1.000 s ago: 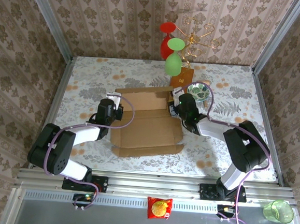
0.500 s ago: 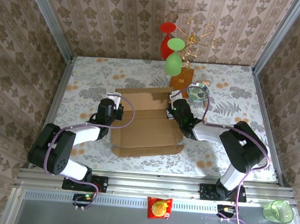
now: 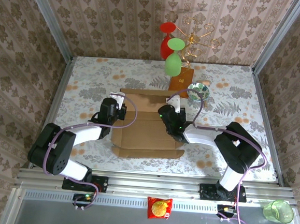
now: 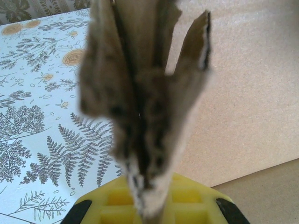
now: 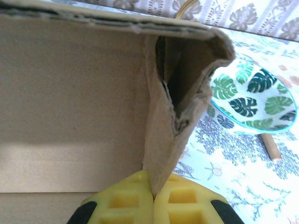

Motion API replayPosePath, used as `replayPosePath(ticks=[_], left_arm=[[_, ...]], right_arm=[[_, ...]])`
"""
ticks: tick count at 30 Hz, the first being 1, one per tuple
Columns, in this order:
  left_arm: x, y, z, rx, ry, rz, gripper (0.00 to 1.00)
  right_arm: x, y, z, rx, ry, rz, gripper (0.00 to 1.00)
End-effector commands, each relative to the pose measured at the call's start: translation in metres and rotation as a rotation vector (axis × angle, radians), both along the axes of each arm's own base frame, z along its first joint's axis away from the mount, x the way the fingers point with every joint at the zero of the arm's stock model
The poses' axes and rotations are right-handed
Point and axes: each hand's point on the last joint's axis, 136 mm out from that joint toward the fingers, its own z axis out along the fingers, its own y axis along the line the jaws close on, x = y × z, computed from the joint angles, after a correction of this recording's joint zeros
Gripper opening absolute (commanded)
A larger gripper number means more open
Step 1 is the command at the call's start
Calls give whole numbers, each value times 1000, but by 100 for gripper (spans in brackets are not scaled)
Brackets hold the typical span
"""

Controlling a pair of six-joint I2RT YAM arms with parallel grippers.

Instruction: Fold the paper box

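The paper box (image 3: 143,127) is a tan cardboard sheet lying mid-table, its back wall raised. At the box's left side my left gripper (image 3: 120,111) is shut on the folded-up left wall. In the left wrist view that blurred doubled wall (image 4: 142,107) rises from between the yellow fingers (image 4: 201,200) of the left gripper (image 4: 149,205). My right gripper (image 3: 166,116) is shut on the right wall. In the right wrist view the folded right wall (image 5: 170,107) stands upright, pinched at its base by the right gripper (image 5: 153,193), with the box's inner panel (image 5: 70,107) to its left.
A leaf-patterned bowl (image 3: 198,91) (image 5: 254,100) sits just right of the box's back corner. Behind it stands a wire stand on an orange-brown base (image 3: 181,82), holding a red glass (image 3: 167,40) and a green glass (image 3: 174,59). A snack bag (image 3: 159,207) and a green cup (image 3: 278,210) lie beyond the table's front rail.
My right gripper has shut on the right wall and turned, moving only slightly. The left gripper keeps its hold, shifted slightly.
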Motion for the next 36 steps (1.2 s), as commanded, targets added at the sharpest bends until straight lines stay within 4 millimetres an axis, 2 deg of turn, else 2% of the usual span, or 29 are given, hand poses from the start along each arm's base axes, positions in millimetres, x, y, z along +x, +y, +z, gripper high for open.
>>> replayPosePath(ticks=[1,8,17,20,26,33,36], left_arm=[[1,-4,-1,25,10,-25,0],[2,-4,-1,31,10,-25,0],[2,-3,-3,44,14,-22,0],[2,-3,-4,51,15,-22,0],[3,-3,-4,53,18,-23,0],[4,-3,-2,58,15,-25,0],[4,-3,-3,58,17,-25,0]], right_arm=[[-11,-21,-5,-85,11,-137,0],[-16,-19,-4,-41,1,-165,0],[-6,-10,-6,53,61,-65,0],[-1,-8,-6,97,83,-7,13],[6,-6,-6,127,92,56,27],[15,-15,-10,140,88,62,36],[20,-17,-12,137,92,62,37]])
